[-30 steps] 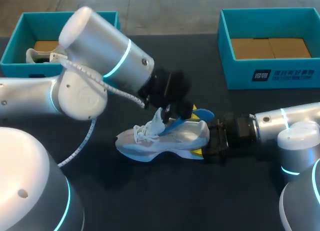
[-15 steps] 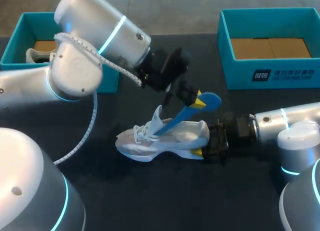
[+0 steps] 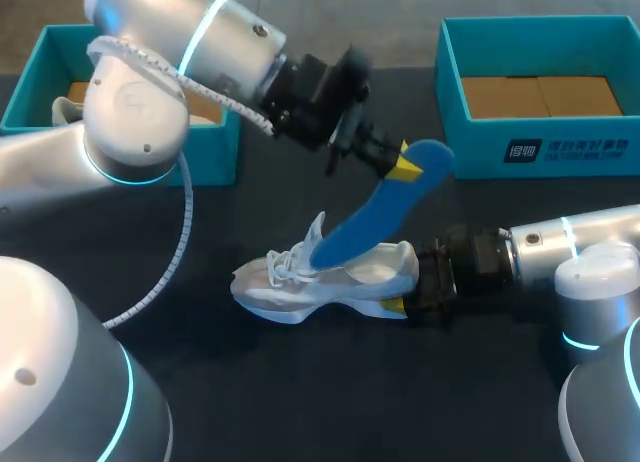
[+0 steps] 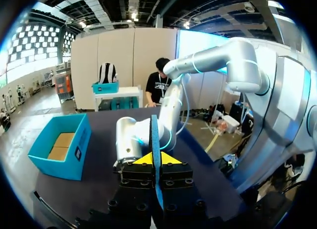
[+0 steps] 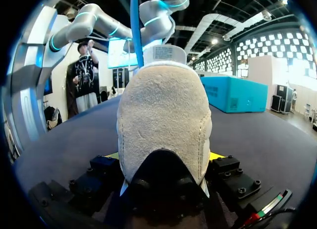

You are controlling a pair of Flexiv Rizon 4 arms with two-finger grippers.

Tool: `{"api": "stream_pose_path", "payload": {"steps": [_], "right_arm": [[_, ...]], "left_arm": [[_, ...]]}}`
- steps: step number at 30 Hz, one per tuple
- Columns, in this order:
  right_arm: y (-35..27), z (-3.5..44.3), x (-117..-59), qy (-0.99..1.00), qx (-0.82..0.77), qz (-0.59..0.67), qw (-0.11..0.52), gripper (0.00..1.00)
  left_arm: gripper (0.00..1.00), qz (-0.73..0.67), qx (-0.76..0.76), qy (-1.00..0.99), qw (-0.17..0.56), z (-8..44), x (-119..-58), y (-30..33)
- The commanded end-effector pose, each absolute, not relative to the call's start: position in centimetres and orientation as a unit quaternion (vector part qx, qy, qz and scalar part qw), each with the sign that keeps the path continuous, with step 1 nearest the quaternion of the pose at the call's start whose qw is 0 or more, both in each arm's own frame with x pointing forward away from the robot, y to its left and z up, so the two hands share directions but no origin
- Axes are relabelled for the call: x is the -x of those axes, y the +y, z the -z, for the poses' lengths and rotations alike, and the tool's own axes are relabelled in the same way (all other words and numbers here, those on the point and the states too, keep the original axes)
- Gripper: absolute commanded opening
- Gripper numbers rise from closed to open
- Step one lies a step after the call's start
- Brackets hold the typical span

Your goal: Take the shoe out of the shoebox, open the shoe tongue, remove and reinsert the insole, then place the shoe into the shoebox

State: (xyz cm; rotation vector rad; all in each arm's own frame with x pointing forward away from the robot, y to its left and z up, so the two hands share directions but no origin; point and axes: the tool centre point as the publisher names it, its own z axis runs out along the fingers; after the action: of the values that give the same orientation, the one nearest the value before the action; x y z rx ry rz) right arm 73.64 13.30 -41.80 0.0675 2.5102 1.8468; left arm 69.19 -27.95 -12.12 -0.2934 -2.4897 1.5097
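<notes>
- The shoe [image 3: 330, 277] is out of its box and lies on its sole on the dark worktop [image 3: 300, 402], toe towards my left side. That first step looks done.
- Its tongue stands up above the laces, so the opening step appears done too.
- The blue insole [image 3: 375, 217] is all the way out. It slants up above the shoe's mouth, with its lower end clear of the opening and its upper end in the air.
- By my judgement, what is left is to slide the insole back in, and then set the shoe into a shoebox [image 3: 540, 154].
- The left pincer [image 3: 400, 164] is clamped on the insole's raised end, above and behind the shoe. In its own wrist view the insole [image 4: 154, 140] runs edge-on between the two yellow tips [image 4: 157, 159].
- The right pincer [image 3: 408, 282] is closed on the shoe's heel at worktop level, steadying it. Its wrist view shows the heel [image 5: 163, 120] filling the space between the fingers [image 5: 163, 157], with the insole [image 5: 134, 26] rising beyond.
</notes>
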Motion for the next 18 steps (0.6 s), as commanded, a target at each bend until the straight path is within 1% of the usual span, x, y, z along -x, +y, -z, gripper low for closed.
{"api": "stream_pose_path", "payload": {"steps": [1,5,18], "right_arm": [[13.5,41.9,-73.6,0.806,-0.022,-0.591,0.012,0.00],[13.5,41.9,-73.6,0.806,-0.022,-0.591,0.012,0.00],[13.5,41.9,-73.6,0.806,-0.022,-0.591,0.012,0.00]], "left_arm": [[0.00,-0.524,0.089,-0.841,0.098,10.6,-67.8,-27.0],[0.00,-0.538,0.076,-0.833,0.104,8.7,-67.5,-26.9],[0.00,-0.538,0.076,-0.833,0.104,8.7,-67.5,-26.9]]}}
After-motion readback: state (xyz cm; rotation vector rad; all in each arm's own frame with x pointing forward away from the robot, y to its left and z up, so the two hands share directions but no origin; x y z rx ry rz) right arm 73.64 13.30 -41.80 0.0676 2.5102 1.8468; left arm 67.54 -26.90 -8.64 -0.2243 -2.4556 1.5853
